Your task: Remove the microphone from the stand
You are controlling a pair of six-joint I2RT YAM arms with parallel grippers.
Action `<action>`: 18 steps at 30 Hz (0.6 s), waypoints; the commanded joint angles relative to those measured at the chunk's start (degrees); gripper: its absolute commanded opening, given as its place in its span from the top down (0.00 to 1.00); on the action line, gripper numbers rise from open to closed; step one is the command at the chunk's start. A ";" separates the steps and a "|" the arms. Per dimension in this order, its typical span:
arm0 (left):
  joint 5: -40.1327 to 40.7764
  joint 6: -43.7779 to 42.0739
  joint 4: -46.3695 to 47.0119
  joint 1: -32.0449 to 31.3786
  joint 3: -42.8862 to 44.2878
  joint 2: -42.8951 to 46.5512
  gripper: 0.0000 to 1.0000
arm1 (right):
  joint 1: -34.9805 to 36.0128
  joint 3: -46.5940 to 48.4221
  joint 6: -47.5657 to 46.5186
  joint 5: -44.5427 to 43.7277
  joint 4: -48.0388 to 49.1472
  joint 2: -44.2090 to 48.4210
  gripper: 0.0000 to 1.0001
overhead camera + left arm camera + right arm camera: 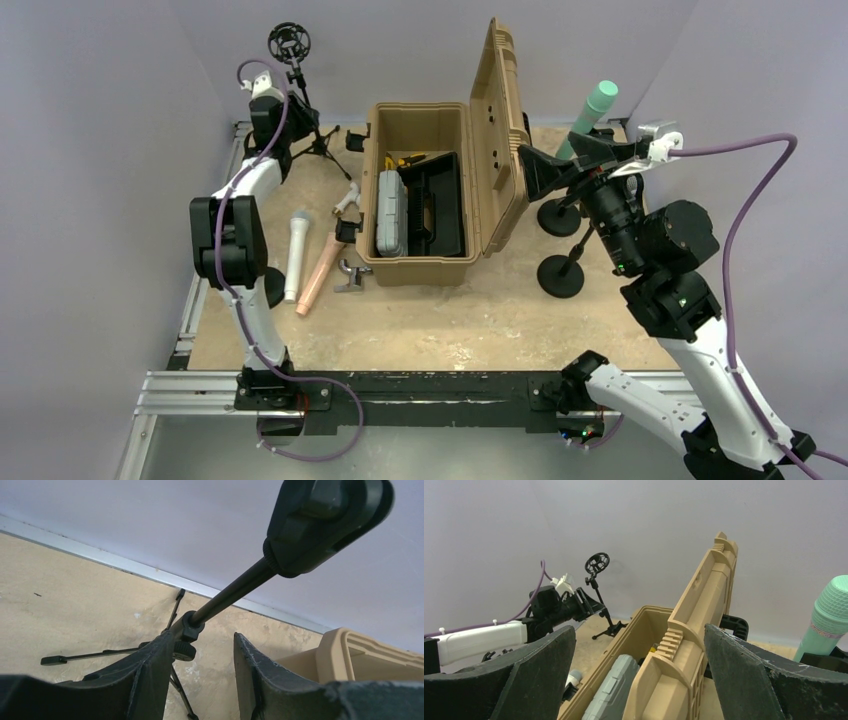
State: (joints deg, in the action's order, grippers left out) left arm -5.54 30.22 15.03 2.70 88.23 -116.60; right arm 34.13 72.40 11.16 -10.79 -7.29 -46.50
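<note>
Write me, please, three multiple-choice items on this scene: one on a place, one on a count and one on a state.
1. Relative to the tan toolbox, where is the mint-green microphone?
A. Inside it
B. To its left, lying flat
C. To its right, up on end

2. How many microphones lie flat on the table left of the toolbox?
A. One
B. Two
C. Four

3. How is the toolbox's lid?
A. Open, standing upright
B. Shut
C. Taken off and laid on the table

Answers:
1 C: the top view shows it rising beyond the raised lid, on the right side.
2 B: a white microphone and a pink microphone lie side by side there.
3 A: the lid stands on edge and the box's contents show.
</note>
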 commanded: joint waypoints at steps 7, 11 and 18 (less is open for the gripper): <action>0.63 2.25 2.06 0.03 0.72 0.70 0.55 | 0.24 0.82 0.90 1.12 1.32 0.10 0.01; 2.01 1.10 0.90 -0.06 0.80 0.07 0.57 | 0.23 0.64 0.89 1.01 1.38 0.12 0.01; 3.56 -0.55 -1.36 -0.56 1.79 -0.98 0.60 | 0.21 0.42 0.80 1.00 1.73 -0.21 0.01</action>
State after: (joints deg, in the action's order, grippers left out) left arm -3.11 31.44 13.47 2.52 88.23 -116.64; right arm 34.13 72.40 11.53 -10.55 -7.29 -46.50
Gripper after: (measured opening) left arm 0.414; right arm 0.984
